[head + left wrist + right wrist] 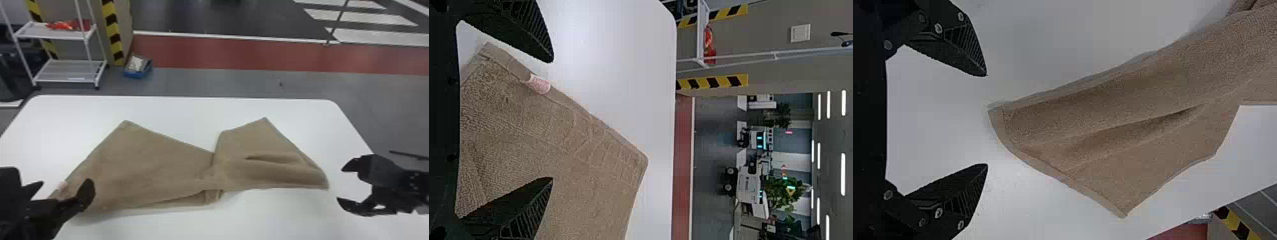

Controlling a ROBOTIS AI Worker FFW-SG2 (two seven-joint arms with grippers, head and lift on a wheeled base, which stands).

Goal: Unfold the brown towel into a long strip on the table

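Note:
The brown towel [153,166] lies twisted in a bow-tie shape across the table, pinched at its middle, with a crease in its right part. My left gripper [63,188] is open over the towel's left end; in the left wrist view the open left gripper [551,120] has the towel [574,150] and its small pale tag between and beyond the fingers. Just past the towel's right corner is my right gripper [340,185], open. The right wrist view has the open right gripper [987,120] apart from the towel's near corner [1123,135].
The white table [191,110] extends around the towel, its far edge well beyond it. Past that edge, on the floor, are a metal rack [70,71] at the left and a blue box [137,68].

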